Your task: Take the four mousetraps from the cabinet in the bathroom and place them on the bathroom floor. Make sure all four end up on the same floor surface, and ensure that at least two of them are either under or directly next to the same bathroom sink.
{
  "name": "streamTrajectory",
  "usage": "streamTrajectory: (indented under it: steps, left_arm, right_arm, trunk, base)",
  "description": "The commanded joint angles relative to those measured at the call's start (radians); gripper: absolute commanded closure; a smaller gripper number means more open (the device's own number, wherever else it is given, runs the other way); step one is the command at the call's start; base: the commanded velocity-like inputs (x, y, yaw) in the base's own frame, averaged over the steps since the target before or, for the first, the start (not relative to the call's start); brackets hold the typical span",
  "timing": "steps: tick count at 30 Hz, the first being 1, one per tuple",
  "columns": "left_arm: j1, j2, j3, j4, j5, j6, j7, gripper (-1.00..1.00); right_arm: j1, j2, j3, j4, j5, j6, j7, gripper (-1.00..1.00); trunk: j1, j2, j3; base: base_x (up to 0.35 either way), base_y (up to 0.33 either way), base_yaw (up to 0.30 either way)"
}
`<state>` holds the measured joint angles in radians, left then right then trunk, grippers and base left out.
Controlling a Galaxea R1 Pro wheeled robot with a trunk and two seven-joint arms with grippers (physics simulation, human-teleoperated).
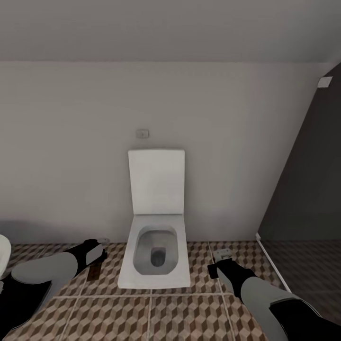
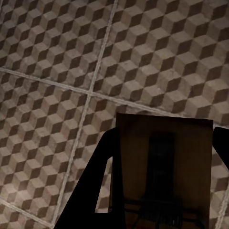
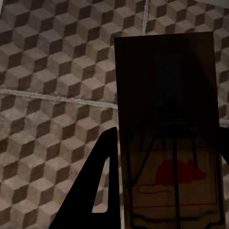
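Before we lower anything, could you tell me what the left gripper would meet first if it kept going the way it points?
Most likely the brown cube-patterned tiled floor; the flat dark-brown mousetrap it holds would touch first, though depth is unclear.

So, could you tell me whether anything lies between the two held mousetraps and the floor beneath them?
Nothing visible does. The left wrist view shows one mousetrap over bare patterned floor, and the right wrist view shows the other mousetrap likewise. The toilet stands between the arms, not under either.

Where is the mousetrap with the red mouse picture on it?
That mousetrap is held between the right gripper's fingers, above the cube-patterned floor. In the head view, the right gripper hangs just right of the white toilet.
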<state>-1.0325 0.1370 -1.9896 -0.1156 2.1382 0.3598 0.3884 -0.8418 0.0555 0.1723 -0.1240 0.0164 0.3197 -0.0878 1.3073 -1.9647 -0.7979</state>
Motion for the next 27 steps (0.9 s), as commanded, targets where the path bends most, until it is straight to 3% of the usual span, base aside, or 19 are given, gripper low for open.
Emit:
streamTrajectory:
  steps: [1, 27]
  left_arm:
    - [-0.001, 0.001, -0.004, -0.004, 0.003, 0.001, 0.007, 1.00]
    - [-0.001, 0.001, -0.005, -0.006, 0.004, -0.001, 0.007, 1.00]
  right_arm:
    - [0.000, 0.000, 0.006, -0.002, 0.000, 0.007, -0.001, 1.00]
    - [0.000, 0.000, 0.006, -0.002, 0.000, 0.007, -0.001, 1.00]
  trunk:
    - [0.004, -0.008, -0.004]
    - [0.103, -0.190, -0.086]
  base:
    - [0.000, 0.000, 0.000]
    - [0.000, 0.000, 0.000]
